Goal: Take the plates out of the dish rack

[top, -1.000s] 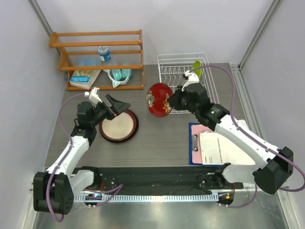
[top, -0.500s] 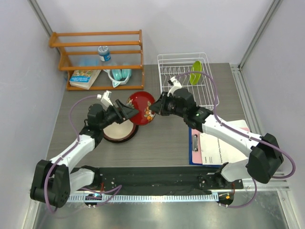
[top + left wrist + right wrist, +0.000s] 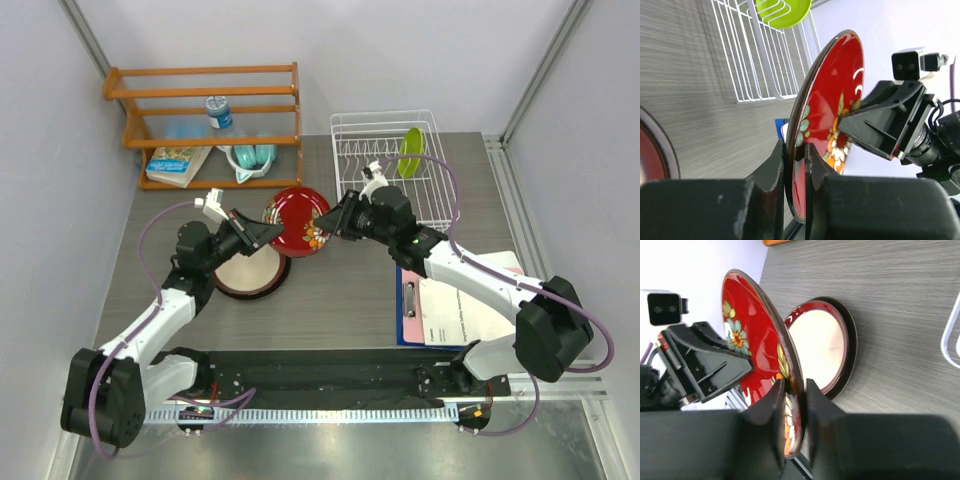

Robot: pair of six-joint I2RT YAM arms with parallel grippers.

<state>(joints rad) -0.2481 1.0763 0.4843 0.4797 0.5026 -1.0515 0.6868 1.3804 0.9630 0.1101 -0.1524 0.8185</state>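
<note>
Has carried the red plate away from the rack within the last second, clamped by its rim in the right gripper. Holds it now on edge in the air above the surface, just beside the maroon plate lying flat. Has closed the left gripper, agape a second ago, onto the opposite rim. Means a handover: needs only the right to let go. Leaves the green plate upright in the rack, yet to be unloaded.

Rack: white wire. Green plate upright in rack's far right corner. Red plate, floral, tilted, aloft just left of rack. Maroon-rimmed plate, cream centre, lying flat farther left.
</note>
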